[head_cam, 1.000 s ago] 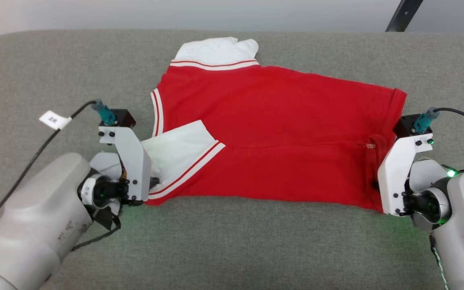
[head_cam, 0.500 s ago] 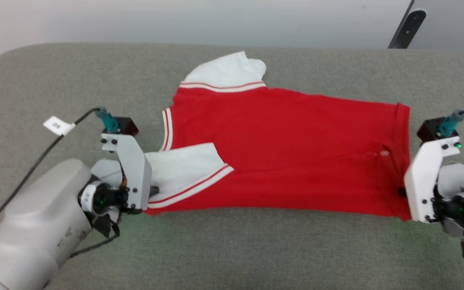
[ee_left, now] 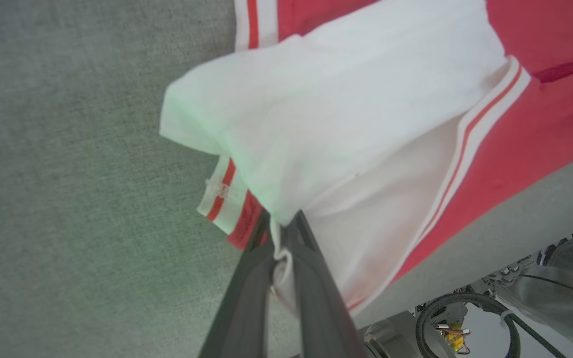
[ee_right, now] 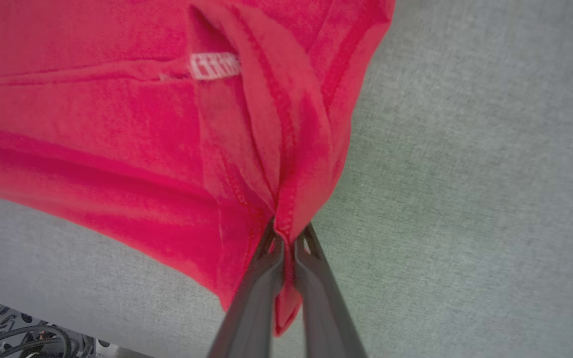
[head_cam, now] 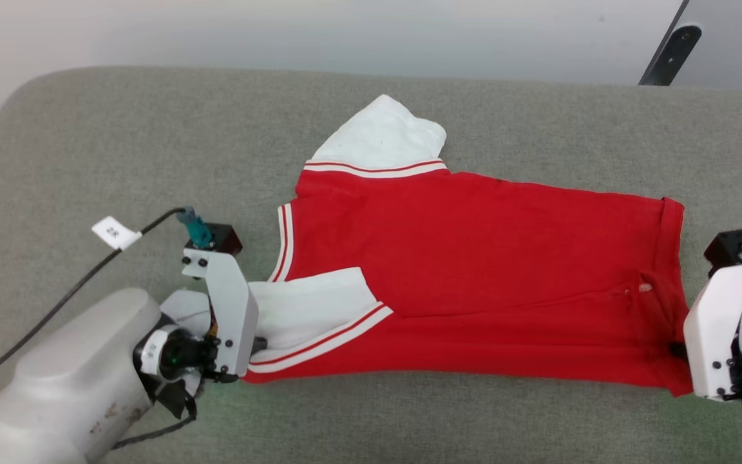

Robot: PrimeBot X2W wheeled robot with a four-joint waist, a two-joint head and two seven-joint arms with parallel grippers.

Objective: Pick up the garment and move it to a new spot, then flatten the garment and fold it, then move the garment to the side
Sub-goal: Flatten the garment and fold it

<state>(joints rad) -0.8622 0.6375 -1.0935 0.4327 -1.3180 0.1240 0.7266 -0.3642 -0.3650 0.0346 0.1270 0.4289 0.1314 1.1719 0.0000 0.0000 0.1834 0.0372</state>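
The garment (head_cam: 474, 283), a red jersey with white sleeves and red-and-white stripe trim, lies stretched sideways across the grey padded table (head_cam: 120, 148), folded along its length. One white sleeve sticks out at the far side; the other lies on the red body near my left hand. My left gripper (head_cam: 256, 345) is shut on the white sleeve cloth (ee_left: 316, 149) at the garment's left end; its fingers (ee_left: 311, 278) pinch the fabric. My right gripper (head_cam: 677, 350) is shut on the red hem (ee_right: 286, 209) at the right end. Any chest lettering is hidden.
The grey table's near edge runs below the garment (ee_left: 490, 248). A black cable with a white tag (head_cam: 113, 233) trails from my left wrist. A dark slanted post (head_cam: 670, 55) stands beyond the table's far right. Open grey surface lies left of and beyond the garment.
The head view has shifted, so the whole scene sits lower and further right. Both grippers keep their hold on the garment's ends, and the near edge now hangs straighter between them.
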